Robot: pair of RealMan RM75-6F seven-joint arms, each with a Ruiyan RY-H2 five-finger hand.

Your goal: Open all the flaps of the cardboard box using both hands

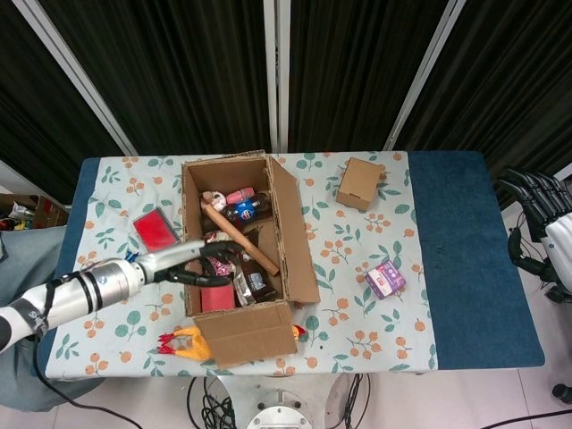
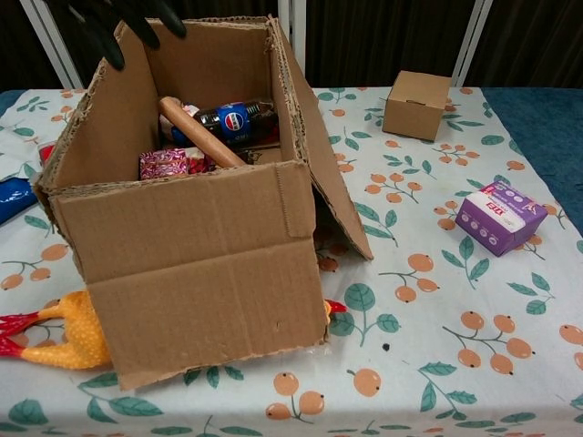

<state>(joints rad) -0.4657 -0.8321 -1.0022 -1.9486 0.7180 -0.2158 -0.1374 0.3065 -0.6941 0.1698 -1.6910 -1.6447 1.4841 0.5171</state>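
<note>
Flaps on the big cardboard box (image 1: 234, 234) look almost all open. The box sits in the middle of the flowery table (image 1: 357, 340), a bit to the left. Its front flap (image 2: 205, 305) hangs down over the yellow rubber chicken (image 2: 50, 332), and the right flap (image 1: 298, 237) leans out to the side. Inside are a soda bottle (image 2: 232, 118), a wooden stick (image 2: 196, 132) and some small packs. The left hand (image 1: 192, 265) reaches in over the box's left wall, with its dark fingers (image 2: 114, 27) spread apart and holding nothing. The right hand (image 1: 536, 198) waits far off past the table's right edge, fingers apart too, also empty. I think the job is close to its end: the front flap step looks done. I cannot tell if the left and back flaps are folded out. Next, the left hand should probably lift clear of the box, and any flap not folded out needs a soft push outward. A small brown box (image 1: 360, 183) and a purple pack (image 1: 385, 279) sit to the right, out of the way.
</note>
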